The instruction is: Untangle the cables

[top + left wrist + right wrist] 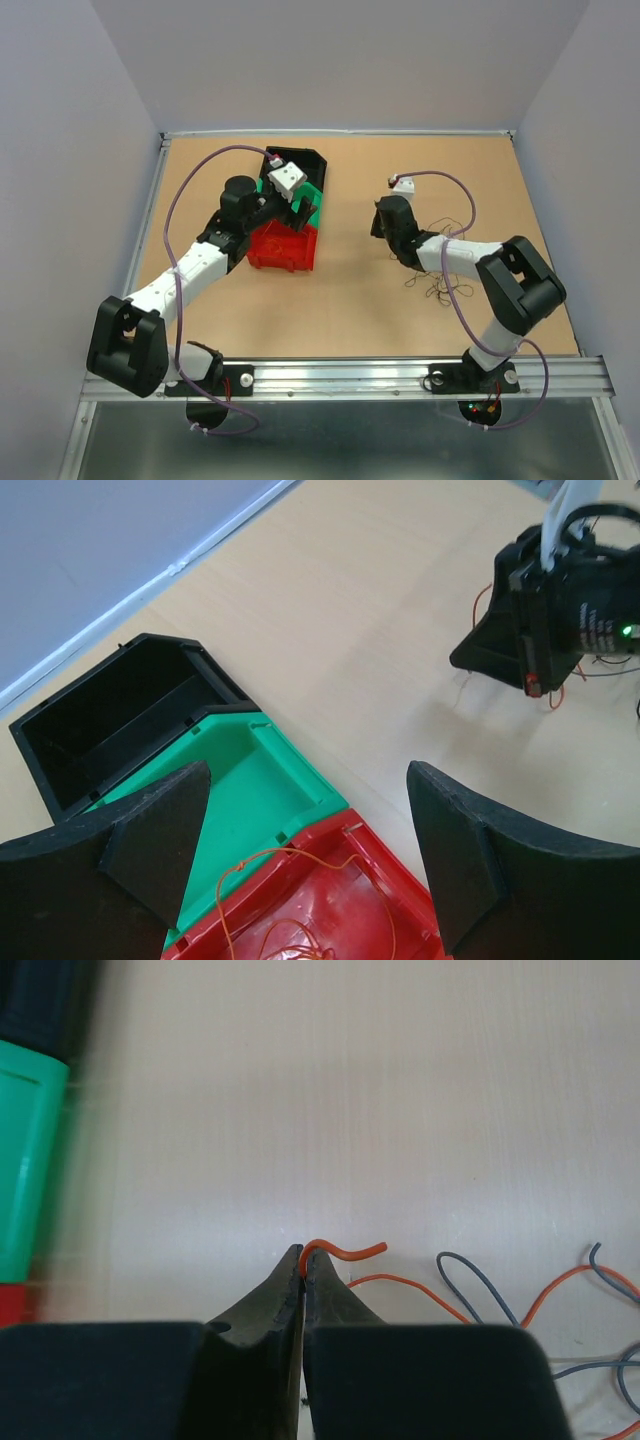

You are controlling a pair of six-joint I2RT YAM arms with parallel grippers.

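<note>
The cables are thin curly wires lying loose on the table (440, 285) beside my right arm. In the right wrist view my right gripper (304, 1256) is shut, and the end of one orange cable (345, 1251) is pinched at its tips and curls out to the right. Grey cables (480, 1290) and more orange cable lie just right of it on the table. From above, the right gripper (385, 228) points down at the table, left of the clump. My left gripper (308, 810) hangs open over the bins with nothing between its fingers. An orange cable (300, 858) lies in the red bin (400, 900).
Three joined bins stand left of centre: black (300, 160) at the back, green (312, 198) in the middle, red (283, 250) nearest. Thick purple leads loop from both arms. A raised rail borders the table (350, 300).
</note>
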